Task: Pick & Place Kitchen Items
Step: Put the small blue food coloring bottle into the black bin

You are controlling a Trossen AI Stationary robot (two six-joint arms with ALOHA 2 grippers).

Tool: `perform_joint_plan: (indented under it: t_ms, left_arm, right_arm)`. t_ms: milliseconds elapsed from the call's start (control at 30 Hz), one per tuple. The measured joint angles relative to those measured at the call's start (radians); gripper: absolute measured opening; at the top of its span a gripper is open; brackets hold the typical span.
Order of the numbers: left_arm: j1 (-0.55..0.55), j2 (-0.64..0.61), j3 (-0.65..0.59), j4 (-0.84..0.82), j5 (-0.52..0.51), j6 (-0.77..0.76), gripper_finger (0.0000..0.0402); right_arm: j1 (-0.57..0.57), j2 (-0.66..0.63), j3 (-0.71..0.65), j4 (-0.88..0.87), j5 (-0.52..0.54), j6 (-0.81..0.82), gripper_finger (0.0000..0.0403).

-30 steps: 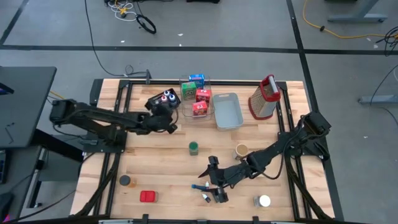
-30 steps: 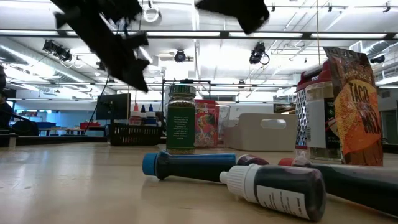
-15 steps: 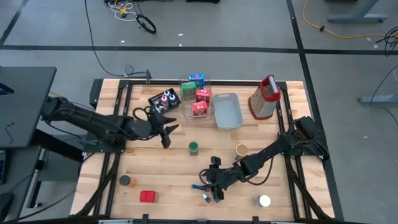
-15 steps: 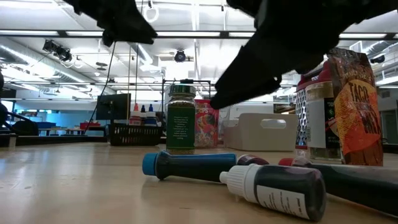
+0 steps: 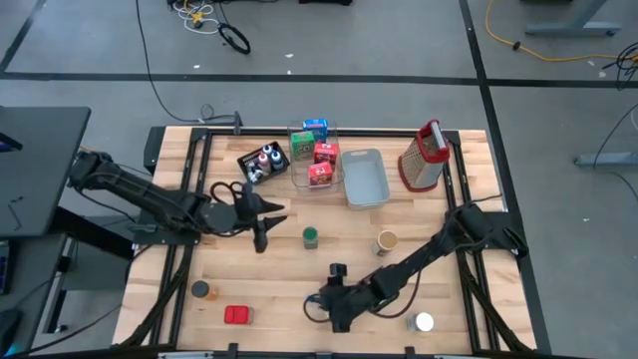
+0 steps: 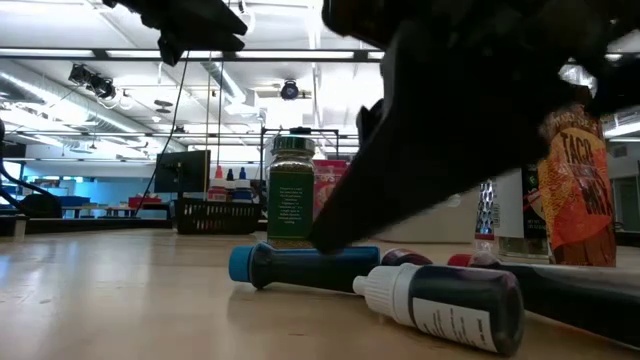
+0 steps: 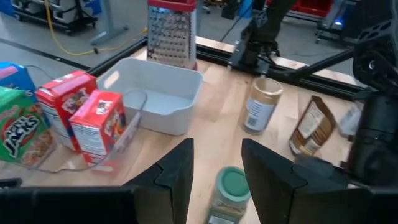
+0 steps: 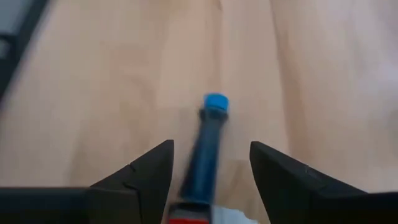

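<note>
The right tool [image 5: 334, 305] is hanging low over the near part of the worktop [image 5: 269, 279], its fingers spread wide with nothing between them, and lining up on the blue-capped tube [image 8: 208, 146] lying flat there; in the right wrist view the tube is sitting in the gap between the two dark fingers, cap pointing away from the wrist. Judging by this, the step in hand is the approach for a pick of that tube. A white-capped dark bottle [image 6: 445, 303] is lying just beside the tube, so the next move is calling for a straight descent that keeps the fingers either side of the tube alone, then a close before lifting. The left tool [image 5: 261, 221] is waiting near the green-lidded jar [image 5: 311, 236], only part open and carrying nothing, with the jar showing between its fingers in the left wrist view. Beyond that jar, the small boxes [image 7: 74, 121] are standing in a clear bin beside the grey-blue tray [image 5: 364, 178], and a red box [image 5: 237, 315] is lying well apart from the jar, towards the near edge.
</note>
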Motion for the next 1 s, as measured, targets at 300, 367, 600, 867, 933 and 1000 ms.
perform_joint_plan:
  t_ms: [300,367,600,867,933,1000]
  left_arm:
    - [-0.059,0.001,0.000,0.000,-0.002,-0.018,0.0143]
    - [-0.066,0.000,0.000,0.001,-0.003,-0.018,0.0143]
    - [-0.068,0.001,0.000,0.002,-0.014,-0.018,0.0143]
    - [-0.068,0.001,0.000,0.002,-0.049,-0.018,0.0143]
    - [-0.068,0.001,0.000,0.003,-0.049,-0.018,0.0143]
    - [-0.068,0.001,0.000,0.003,-0.049,-0.018,0.0143]
  right_arm:
    - [0.003,0.010,0.022,-0.054,0.005,0.075,0.0221]
    - [0.003,0.010,0.009,-0.059,0.001,0.077,0.0221]
    - [-0.004,0.010,0.004,-0.078,-0.026,0.072,0.0206]
    - [-0.021,0.010,0.004,-0.083,-0.062,0.062,0.0123]
    - [-0.028,0.010,0.004,-0.075,-0.062,0.059,0.0101]
    - [-0.035,0.010,0.004,-0.064,-0.072,0.041,0.0085]
